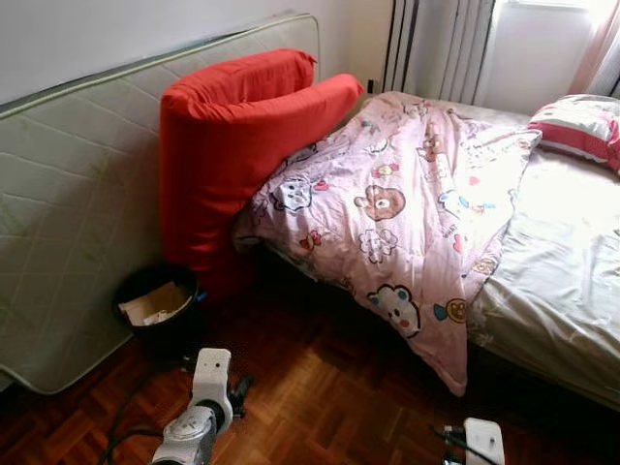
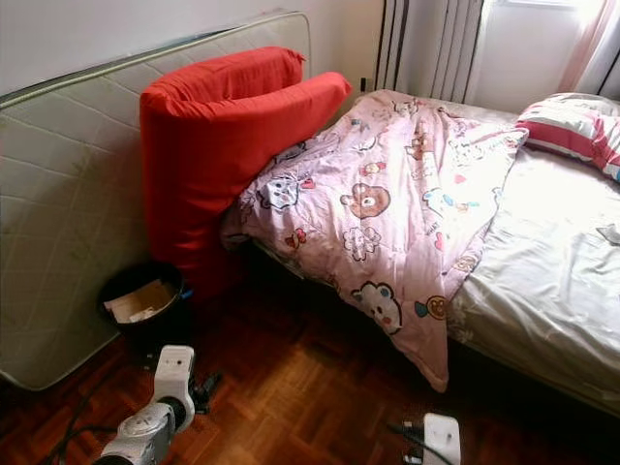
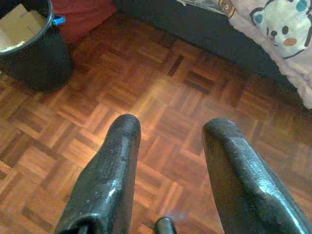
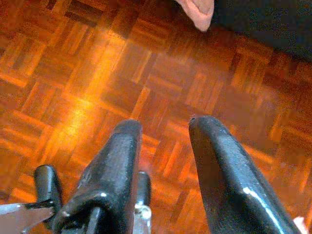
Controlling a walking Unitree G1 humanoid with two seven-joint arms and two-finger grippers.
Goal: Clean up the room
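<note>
Parquet floor [image 1: 329, 387], pink quilt [image 1: 407, 203] draped diagonally off bed [image 1: 562, 281] edge

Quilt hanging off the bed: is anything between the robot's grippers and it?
Nothing visible. Bare parquet floor lies between both open grippers, left and right, and the quilt. The bin stands off to the left.

A quilt [image 1: 407, 213] drapes over the bed [image 1: 562, 281]; a cushion [image 1: 228, 155] leans on the mattress [image 1: 68, 223] at left, a bin [image 1: 155, 310] below it.
</note>
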